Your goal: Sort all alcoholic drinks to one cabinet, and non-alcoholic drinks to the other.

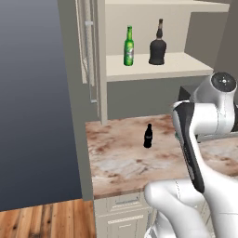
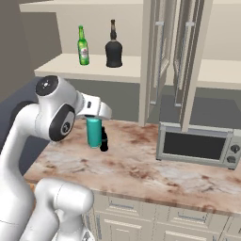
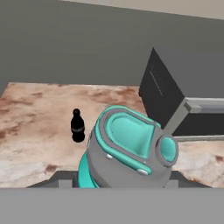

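Teal bottle [image 2: 94, 132] hangs above the counter [image 2: 141, 164] in our pincer [image 2: 93, 118], which grips it at the grey cap, the cola bottle [image 2: 104, 141] just behind it, beer bottle [image 2: 83, 46] and squat bottle [image 2: 113, 47] on the shelf [image 2: 94, 68] high above.

Gripper [image 2: 94, 123] clamped, arm raised

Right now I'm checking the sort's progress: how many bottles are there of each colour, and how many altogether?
Green: 1, the beer bottle on the cabinet shelf.
Black: 2, the squat bottle on that shelf and the small cola bottle on the counter.
Teal: 1, the grey-capped bottle held up at the arm's end.
Total: 4.
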Tool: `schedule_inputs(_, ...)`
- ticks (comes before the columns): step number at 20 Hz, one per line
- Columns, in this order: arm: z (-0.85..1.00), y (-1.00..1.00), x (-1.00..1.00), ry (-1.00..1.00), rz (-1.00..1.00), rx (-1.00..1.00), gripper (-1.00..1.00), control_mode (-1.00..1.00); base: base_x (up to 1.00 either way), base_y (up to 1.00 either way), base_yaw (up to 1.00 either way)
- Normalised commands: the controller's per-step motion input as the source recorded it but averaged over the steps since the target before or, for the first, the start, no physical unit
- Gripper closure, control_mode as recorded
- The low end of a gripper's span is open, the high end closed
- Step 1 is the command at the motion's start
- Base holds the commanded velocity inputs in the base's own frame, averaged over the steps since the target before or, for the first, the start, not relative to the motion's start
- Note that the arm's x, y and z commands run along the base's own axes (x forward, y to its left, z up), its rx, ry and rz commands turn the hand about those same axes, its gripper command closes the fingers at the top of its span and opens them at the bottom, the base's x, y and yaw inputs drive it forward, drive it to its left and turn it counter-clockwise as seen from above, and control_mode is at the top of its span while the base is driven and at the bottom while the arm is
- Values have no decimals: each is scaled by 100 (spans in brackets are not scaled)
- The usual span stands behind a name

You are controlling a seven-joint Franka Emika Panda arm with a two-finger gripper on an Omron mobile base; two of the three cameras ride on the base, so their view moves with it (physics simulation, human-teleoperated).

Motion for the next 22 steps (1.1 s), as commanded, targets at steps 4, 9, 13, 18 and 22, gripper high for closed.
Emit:
schedule_inputs(4, 31, 29, 0, 0, 0, 0, 100, -100, 0, 0, 0)
schedule_inputs(9, 14, 22, -5, 0, 0, 0, 100, -100, 0, 0, 0)
schedule_inputs(13, 0, 13, -3, 0, 0, 0, 100, -100, 0, 0, 0)
schedule_inputs(18, 0, 5, 0, 3, 1, 0, 100, -100, 0, 0, 0)
schedule_inputs(22, -2, 2, 0, 5, 3, 1, 100, -100, 0, 0, 0)
